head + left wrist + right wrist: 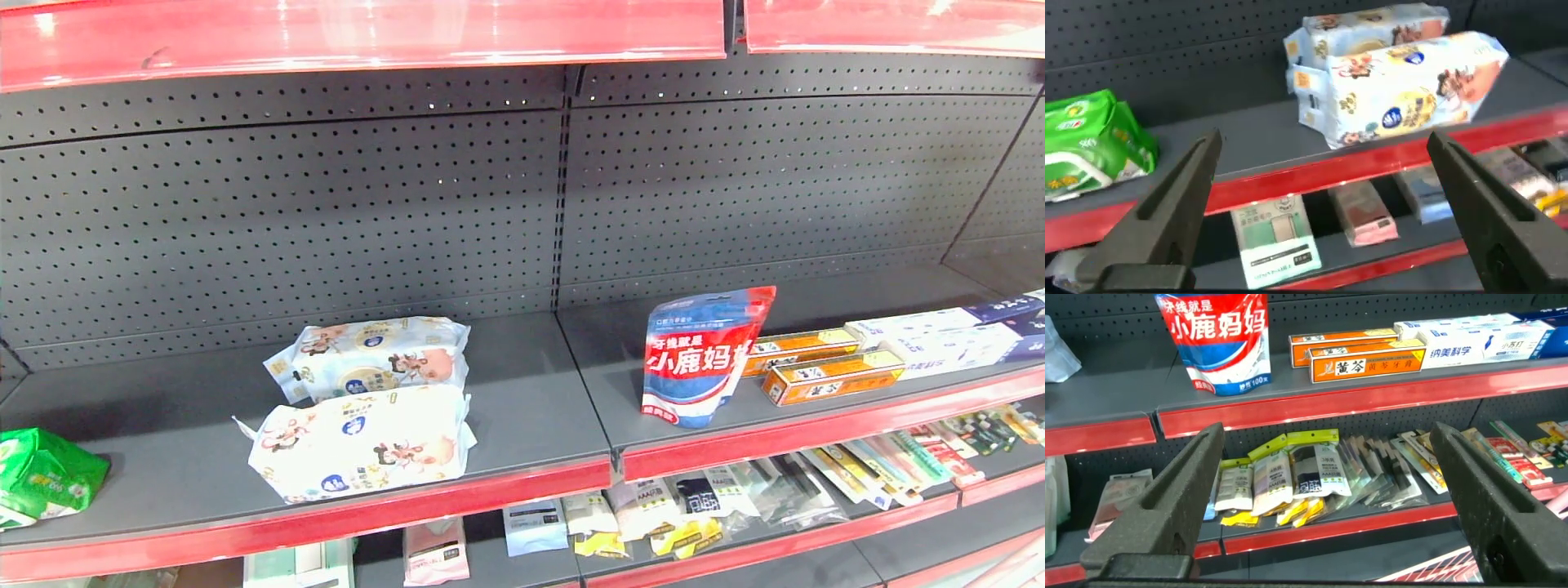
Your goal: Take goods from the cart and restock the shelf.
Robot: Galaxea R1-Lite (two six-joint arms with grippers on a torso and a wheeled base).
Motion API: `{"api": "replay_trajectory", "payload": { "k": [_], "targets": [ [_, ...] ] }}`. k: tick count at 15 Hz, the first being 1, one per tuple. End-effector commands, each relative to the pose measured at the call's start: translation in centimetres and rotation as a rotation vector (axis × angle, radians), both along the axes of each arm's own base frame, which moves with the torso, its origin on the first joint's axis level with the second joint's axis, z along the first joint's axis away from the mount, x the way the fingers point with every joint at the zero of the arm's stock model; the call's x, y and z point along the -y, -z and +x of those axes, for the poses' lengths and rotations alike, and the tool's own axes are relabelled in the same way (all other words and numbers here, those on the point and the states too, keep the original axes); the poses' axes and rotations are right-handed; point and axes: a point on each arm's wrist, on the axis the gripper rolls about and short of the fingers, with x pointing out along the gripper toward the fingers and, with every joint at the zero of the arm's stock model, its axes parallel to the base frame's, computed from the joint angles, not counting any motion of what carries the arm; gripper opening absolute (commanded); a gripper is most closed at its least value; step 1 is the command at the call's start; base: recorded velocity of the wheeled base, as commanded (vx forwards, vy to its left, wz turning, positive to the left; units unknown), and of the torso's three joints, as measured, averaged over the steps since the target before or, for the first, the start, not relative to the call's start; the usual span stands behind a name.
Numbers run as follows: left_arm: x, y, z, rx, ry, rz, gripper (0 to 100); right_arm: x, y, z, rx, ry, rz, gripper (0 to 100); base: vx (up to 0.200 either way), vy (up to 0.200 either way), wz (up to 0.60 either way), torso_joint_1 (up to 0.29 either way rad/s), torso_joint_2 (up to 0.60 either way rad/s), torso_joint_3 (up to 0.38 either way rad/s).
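The grey shelf (531, 408) has a red front lip. At its left end a green pack (45, 478) lies by the front edge. Well apart to the right lie two wipes packs: the rear wipes pack (371, 355) sits just behind the front wipes pack (359, 441), which is near the lip. Past the shelf joint a red, white and blue pouch (702, 355) stands upright near the lip. Just beside it lie two orange boxes (820, 367), side by side, and beyond them white boxes (939, 335) with blue ends. On the lower shelf (482, 567), small packets (653, 506) lie flat.

The left gripper (1323, 220) is spread wide and holds nothing. It is level with the red lip, facing the green pack and the wipes packs. The right gripper (1327, 506) is also spread wide and empty, in front of the packets and below the pouch and orange boxes.
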Motion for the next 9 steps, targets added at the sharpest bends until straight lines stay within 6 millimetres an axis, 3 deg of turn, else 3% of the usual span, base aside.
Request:
{"api": "replay_trajectory", "payload": {
  "k": [1,3,5,7,9],
  "targets": [
    [-0.09,-0.08,-0.05,-0.004,0.092,-0.057,100,0.0,-0.01,0.01,-0.001,0.0,0.0,100,0.0,0.0,0.0,0.0,0.0,0.0],
    [-0.24,0.02,-0.56,0.05,0.191,-0.047,100,0.0,-0.01,0.01,-0.001,0.0,0.0,100,0.0,0.0,0.0,0.0,0.0,0.0],
    [-0.29,0.03,-0.6,0.058,0.153,-0.05,100,0.0,-0.01,0.01,-0.001,0.0,0.0,100,0.0,0.0,0.0,0.0,0.0,0.0],
    [-0.76,0.03,-0.56,0.073,-0.112,-0.051,100,0.0,-0.01,0.01,-0.001,0.0,0.002,100,0.0,0.0,0.0,0.0,0.0,0.0],
    [-0.94,0.11,-0.75,0.094,-0.184,-0.069,100,0.0,-0.01,0.01,-0.001,0.0,0.003,100,0.0,0.0,0.0,0.0,0.0,0.0]
  ]
}}
